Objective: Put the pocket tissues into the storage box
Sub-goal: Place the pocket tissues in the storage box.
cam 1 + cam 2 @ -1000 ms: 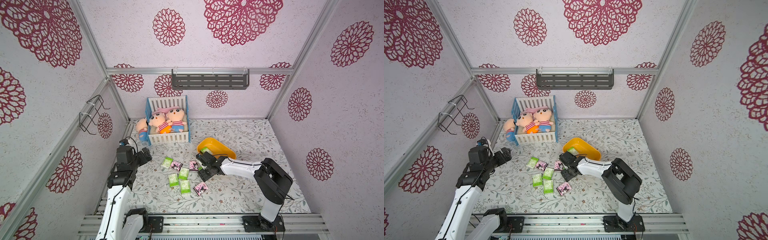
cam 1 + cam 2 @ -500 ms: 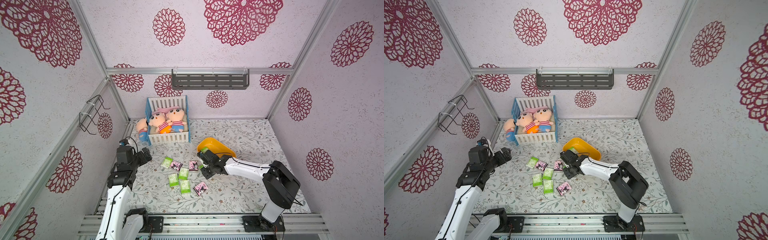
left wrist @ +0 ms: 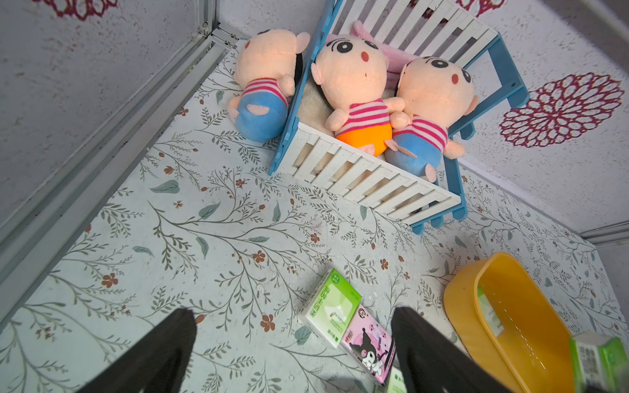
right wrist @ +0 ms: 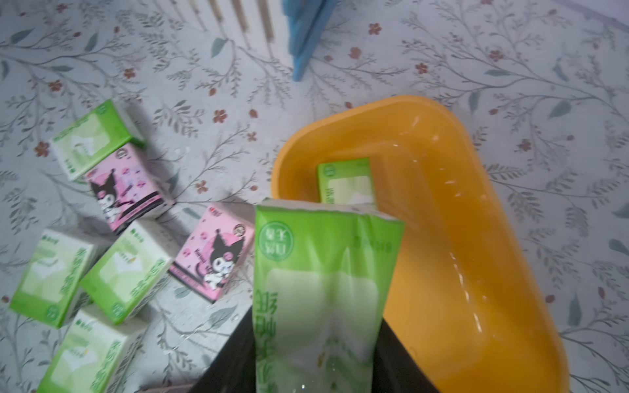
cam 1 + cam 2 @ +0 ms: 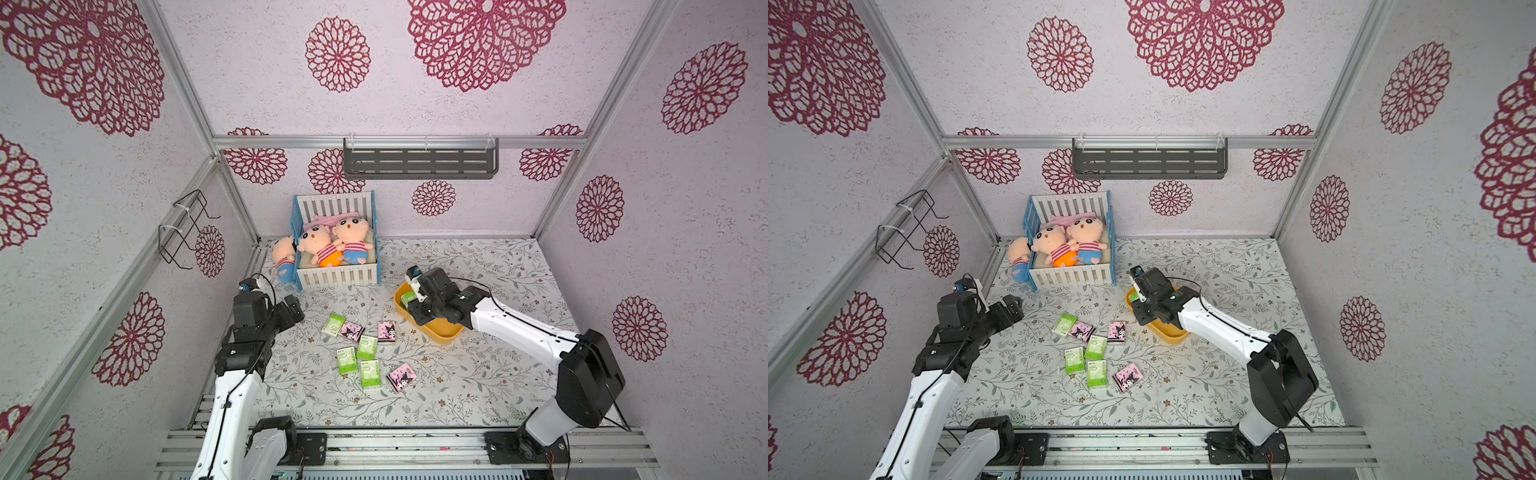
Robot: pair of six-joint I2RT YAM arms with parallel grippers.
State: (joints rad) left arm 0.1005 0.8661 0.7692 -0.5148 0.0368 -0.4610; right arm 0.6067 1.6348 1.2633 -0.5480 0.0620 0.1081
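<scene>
My right gripper is shut on a green-and-white packet of pocket tissues, held in the air over the far-left end of the yellow storage box. One green packet lies inside the box. In both top views the held packet shows at the box's left rim. Several green and pink packets lie loose on the floral mat left of the box. My left gripper hangs open above the mat, next to a green packet and a pink one.
A white-slatted, blue-sided crate with plush dolls stands at the back, with one doll outside its left wall. A grey shelf hangs on the back wall and a wire rack on the left wall.
The right gripper closed on a green packet down on the mat by the box and lifted it up over the box's left end. The left arm stayed still.
</scene>
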